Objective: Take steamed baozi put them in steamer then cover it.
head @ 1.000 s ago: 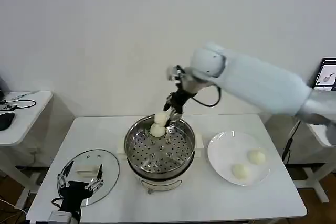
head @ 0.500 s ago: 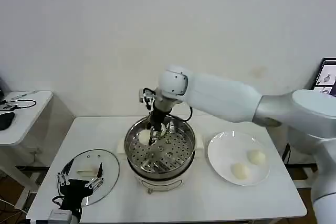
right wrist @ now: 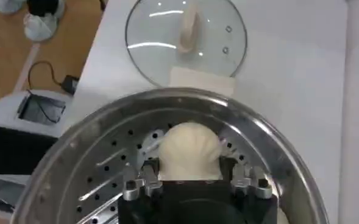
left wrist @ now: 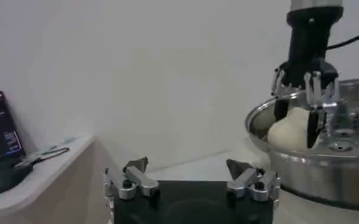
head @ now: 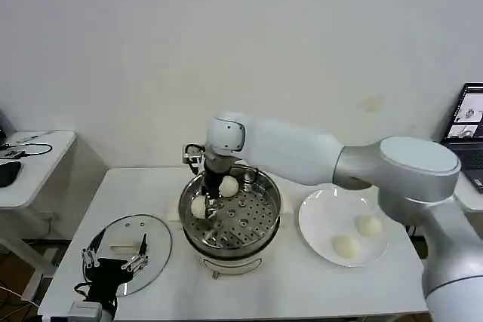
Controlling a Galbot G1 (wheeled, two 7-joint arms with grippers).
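My right gripper (head: pixel 206 207) (right wrist: pixel 194 171) reaches down into the steamer (head: pixel 266 215), a shiny steel pot with a perforated tray, and is shut on a cream-white baozi (head: pixel 198 207) (right wrist: pixel 188 151) low over the tray's left side. A second baozi (head: pixel 229 185) lies at the back of the tray. Two more baozi (head: pixel 369 225) (head: pixel 345 246) rest on the white plate (head: pixel 321 216) to the right. The glass cover (head: pixel 155 235) (right wrist: pixel 161 36) lies flat on the table, left of the steamer. My left gripper (head: pixel 115 265) (left wrist: pixel 190 176) hovers open at the cover's front edge.
The steamer stands mid-table on a white base. A side table (head: pixel 30 164) with cables and a dark device stands at the far left. A laptop screen (head: pixel 469 111) shows at the right edge. The front middle of the table is bare.
My right gripper has carried the baozi leftward and down, from the steamer's back rim into the left part of the tray. The left arm has stayed put.
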